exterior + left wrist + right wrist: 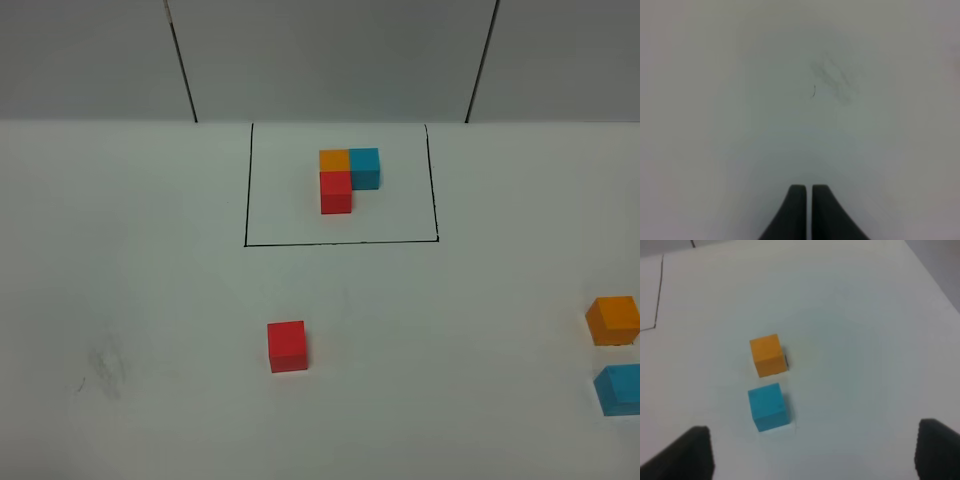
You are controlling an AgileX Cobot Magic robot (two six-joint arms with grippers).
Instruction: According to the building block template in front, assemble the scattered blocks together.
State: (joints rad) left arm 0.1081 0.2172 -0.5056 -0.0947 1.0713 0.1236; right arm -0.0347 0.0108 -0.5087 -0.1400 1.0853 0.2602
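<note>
Matte orange cube [768,355] and blue cube [768,407] lie before the spread right gripper [812,442]; left gripper [809,200] pressed together.

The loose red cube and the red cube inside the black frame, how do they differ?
The loose red cube stands alone, touching nothing; the framed red cube sits against an orange cube in an L with a blue cube. The loose red cube lies outside the black frame, the framed red cube inside it. Both are plain red cubes of similar size, flat on the white table.
</note>
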